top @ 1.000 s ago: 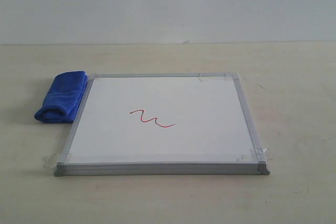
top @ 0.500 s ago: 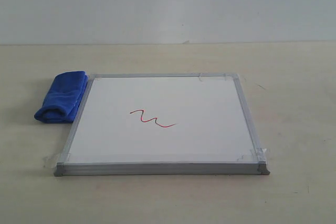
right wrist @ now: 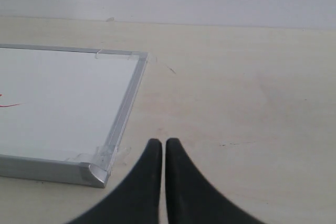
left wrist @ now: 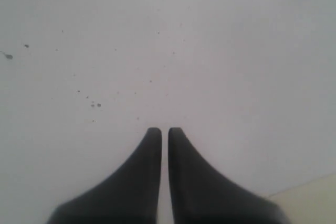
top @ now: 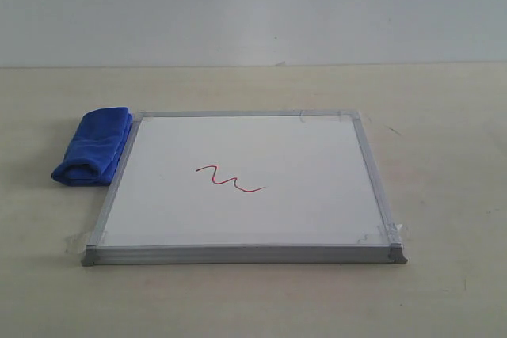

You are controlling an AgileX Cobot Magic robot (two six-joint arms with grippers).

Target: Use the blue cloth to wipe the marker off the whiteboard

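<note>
Blue cloth (top: 93, 146) at left edge of whiteboard (top: 301, 156), across it from closed right fingers (right wrist: 148, 182); left fingers (left wrist: 140, 182) likewise closed

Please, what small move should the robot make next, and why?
Probably the left gripper should open and head toward the blue cloth. The cloth lies untouched beside the left frame of the whiteboard, the marker is not yet wiped, and this gripper and the right gripper are both shut on nothing; neither arm shows in the exterior view.

exterior: frontal, raised, whole whiteboard (top: 277, 148); right wrist: low, shares its right corner; left wrist: faces pale surface (left wrist: 210, 51)
</note>
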